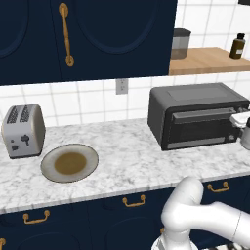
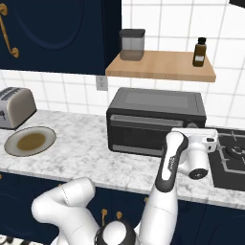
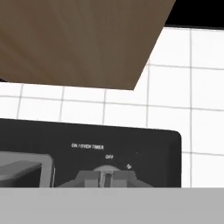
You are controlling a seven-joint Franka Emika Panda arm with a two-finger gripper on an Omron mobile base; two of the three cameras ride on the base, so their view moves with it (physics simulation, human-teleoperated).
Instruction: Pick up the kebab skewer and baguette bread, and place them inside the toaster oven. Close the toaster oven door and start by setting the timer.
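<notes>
The toaster oven (image 1: 195, 105) (image 2: 155, 107) stands on the counter with its door (image 1: 197, 129) (image 2: 139, 134) shut. My gripper (image 1: 241, 120) (image 2: 191, 135) (image 3: 107, 178) is pressed against the knob column at the oven's right end. In the hand view the fingers (image 3: 89, 178) are shut on the timer knob (image 3: 107, 173), just under the "ON / OVEN TIMER" and "OFF" labels. The kebab skewer and the baguette bread are out of view. The grey plate (image 1: 85, 155) (image 2: 45, 134) has nothing on it but a brown centre.
A silver two-slot toaster (image 1: 23, 131) (image 2: 15, 106) stands at the left of the marble counter. A wooden shelf (image 2: 160, 65) above the oven carries a grey canister (image 2: 131, 44) and a dark bottle (image 2: 199, 51). A black stovetop (image 2: 232, 160) lies to the oven's right.
</notes>
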